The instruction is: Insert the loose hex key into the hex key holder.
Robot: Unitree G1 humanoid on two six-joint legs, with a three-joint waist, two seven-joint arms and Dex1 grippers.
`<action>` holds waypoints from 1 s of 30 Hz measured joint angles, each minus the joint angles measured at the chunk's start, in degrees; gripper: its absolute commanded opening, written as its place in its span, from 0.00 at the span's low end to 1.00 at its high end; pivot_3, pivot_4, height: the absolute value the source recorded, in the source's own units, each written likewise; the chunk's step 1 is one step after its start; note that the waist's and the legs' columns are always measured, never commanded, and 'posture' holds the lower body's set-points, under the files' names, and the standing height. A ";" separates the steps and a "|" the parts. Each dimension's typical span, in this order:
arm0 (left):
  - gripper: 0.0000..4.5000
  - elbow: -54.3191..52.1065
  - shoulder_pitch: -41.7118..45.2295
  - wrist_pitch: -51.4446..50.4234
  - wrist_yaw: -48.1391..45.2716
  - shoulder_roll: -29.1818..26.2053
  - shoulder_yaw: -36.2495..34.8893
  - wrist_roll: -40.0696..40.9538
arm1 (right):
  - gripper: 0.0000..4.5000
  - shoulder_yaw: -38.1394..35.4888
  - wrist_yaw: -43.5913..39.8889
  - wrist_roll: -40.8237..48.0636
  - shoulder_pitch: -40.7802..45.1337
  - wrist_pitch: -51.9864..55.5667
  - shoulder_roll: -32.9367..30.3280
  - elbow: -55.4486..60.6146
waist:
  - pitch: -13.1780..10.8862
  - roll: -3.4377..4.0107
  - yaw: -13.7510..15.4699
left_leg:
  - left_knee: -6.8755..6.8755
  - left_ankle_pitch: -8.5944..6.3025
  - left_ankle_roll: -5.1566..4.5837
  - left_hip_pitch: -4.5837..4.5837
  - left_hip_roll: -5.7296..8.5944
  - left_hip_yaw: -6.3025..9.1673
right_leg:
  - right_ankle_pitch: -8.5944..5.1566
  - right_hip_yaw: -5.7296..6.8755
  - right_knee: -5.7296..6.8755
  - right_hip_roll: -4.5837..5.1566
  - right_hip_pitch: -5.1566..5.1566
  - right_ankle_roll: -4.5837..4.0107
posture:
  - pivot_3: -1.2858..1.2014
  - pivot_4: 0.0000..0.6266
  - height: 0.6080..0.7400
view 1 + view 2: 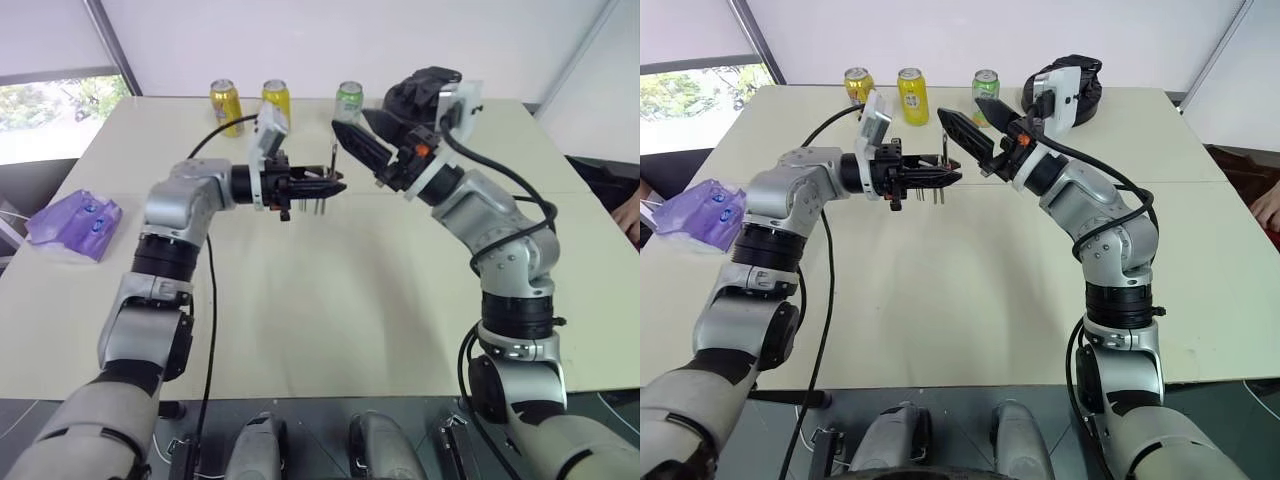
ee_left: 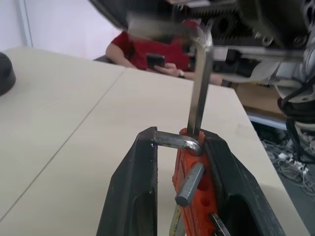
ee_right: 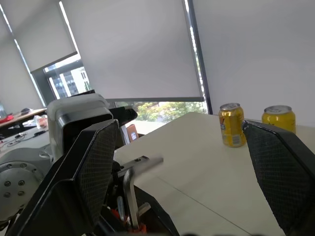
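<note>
So the left gripper (image 1: pixel 325 186) is squeezing tight on the small orange-red plastic hex key holder (image 2: pixel 193 196) above the pale table (image 1: pixel 330 300), the thin silvery L-shaped hex key (image 2: pixel 199 93) is standing upright in it, and the right gripper (image 1: pixel 973 122) is hanging wide open, empty, just beside.

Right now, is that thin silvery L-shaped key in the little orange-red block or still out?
In: the thin silvery L-shaped key stands upright, its lower end in the orange-red block.

Soft daylight from the window (image 1: pixel 55 105) lights everything evenly; the left wrist view's background is blurred.
</note>
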State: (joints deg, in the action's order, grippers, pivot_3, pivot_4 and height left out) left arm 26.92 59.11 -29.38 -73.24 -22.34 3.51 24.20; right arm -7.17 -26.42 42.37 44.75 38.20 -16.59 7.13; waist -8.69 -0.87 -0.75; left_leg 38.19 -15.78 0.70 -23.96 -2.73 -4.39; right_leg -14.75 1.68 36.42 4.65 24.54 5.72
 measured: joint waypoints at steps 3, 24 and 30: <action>0.13 0.53 0.16 0.09 0.14 0.39 -0.01 -0.01 | 0.92 0.01 0.04 0.66 -0.01 1.33 0.01 1.20 | 0.00 0.00 0.01 | 0.00 0.00 0.00 0.00 0.00 0.01 | 0.00 0.00 0.00 0.00 0.00 0.00 | 0.52 0.24 1.00; 0.13 -5.02 -15.23 -17.93 21.08 -1.14 -5.58 0.43 | 0.92 -0.60 -2.85 -3.64 -7.64 2.67 -12.81 3.64 | -0.01 0.01 -0.15 | 0.00 -0.01 -0.02 0.03 -0.02 0.03 | 0.00 -0.03 0.06 0.00 0.02 0.00 | 0.52 0.24 1.00; 0.24 -9.84 -16.78 -22.93 27.66 -0.92 -10.37 2.94 | 0.93 -0.67 -3.29 -3.94 -7.90 2.57 -12.85 3.63 | -0.01 0.00 0.29 | 0.04 -0.01 -0.01 0.02 0.01 0.02 | 0.00 -0.03 0.02 0.04 -0.03 0.00 | 0.52 0.24 1.00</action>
State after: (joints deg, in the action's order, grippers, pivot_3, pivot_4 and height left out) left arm 17.08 42.33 -52.31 -45.58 -23.26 -6.86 27.14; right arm -7.84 -29.71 38.44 36.86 40.77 -29.44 10.76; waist -8.70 -0.87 -0.46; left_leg 38.23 -15.79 0.68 -23.94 -2.72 -4.37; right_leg -14.75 1.65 36.43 4.69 24.51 5.72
